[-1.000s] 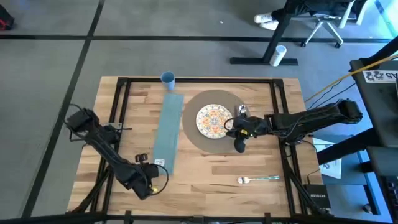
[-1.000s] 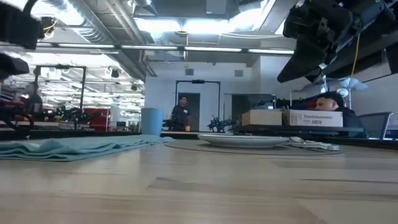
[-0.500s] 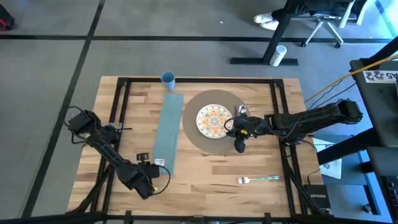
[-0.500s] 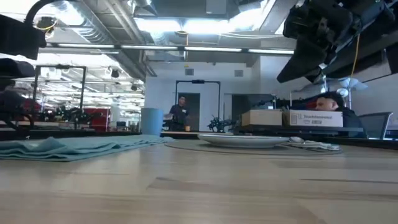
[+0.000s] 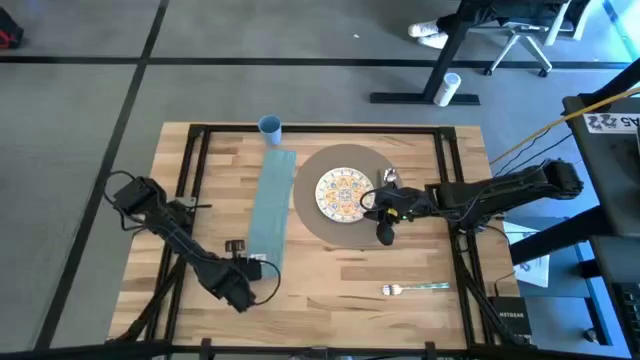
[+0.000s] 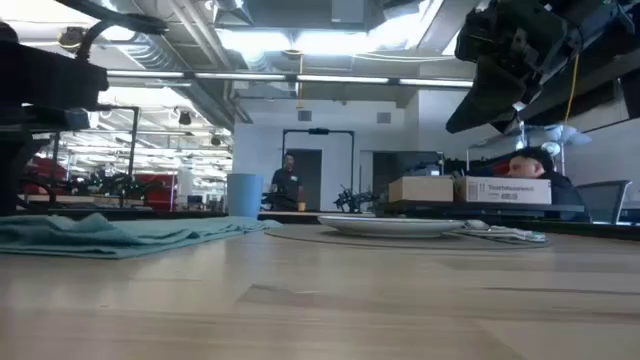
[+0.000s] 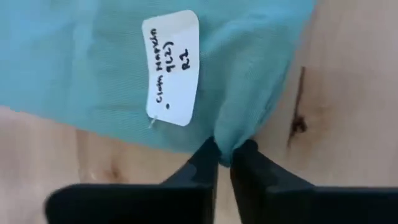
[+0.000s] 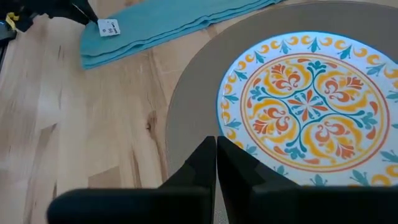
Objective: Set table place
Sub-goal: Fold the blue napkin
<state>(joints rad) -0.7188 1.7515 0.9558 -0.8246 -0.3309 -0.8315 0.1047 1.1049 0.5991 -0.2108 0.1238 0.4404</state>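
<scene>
Pinching the teal napkin's (image 7: 112,56) corner, my left gripper (image 5: 243,268) sits lower left on the table (image 5: 330,275). The round placemat (image 5: 312,222) lies centre frame, up and right of it. My right gripper (image 5: 384,234), fingers pressed together, hovers at the placemat's lower right edge.

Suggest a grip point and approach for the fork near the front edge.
Probably the handle. The fork lies flat on bare table, lengthwise across it, tines toward the left, apart from the placemat. Come straight down mid-handle, fingers across its narrow width. The right gripper is nearer than the left gripper.
</scene>
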